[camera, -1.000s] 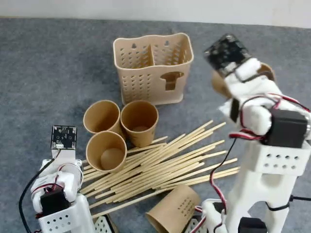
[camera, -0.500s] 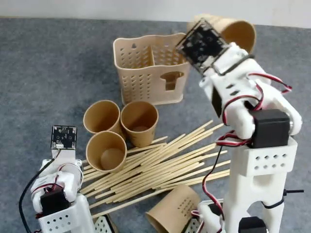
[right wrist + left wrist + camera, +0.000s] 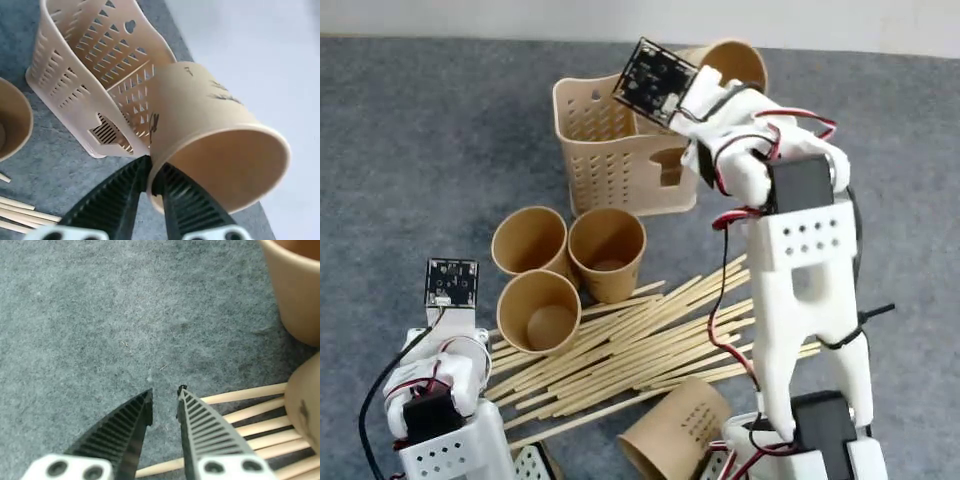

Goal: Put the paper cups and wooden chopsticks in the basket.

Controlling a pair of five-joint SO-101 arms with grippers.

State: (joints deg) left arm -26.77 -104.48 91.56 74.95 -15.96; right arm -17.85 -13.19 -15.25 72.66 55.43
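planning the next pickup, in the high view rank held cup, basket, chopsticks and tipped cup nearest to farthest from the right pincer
1. Held cup: clamped in the right pincer.
2. Basket: close beside it, far side.
3. Chopsticks: piled in the middle.
4. Tipped cup: lying at the near side.

"How many cups?"

"Five. Three cups stand upright in a cluster, a fourth cup lies on its side, and a fifth cup is up off the table."

"Baskets?"

"One basket, split into two compartments."

"And the chopsticks?"

"One heap of chopsticks. They overlap too much to count exactly, but there are far more than ten."

"Arms?"

"Two: one arm and another arm."
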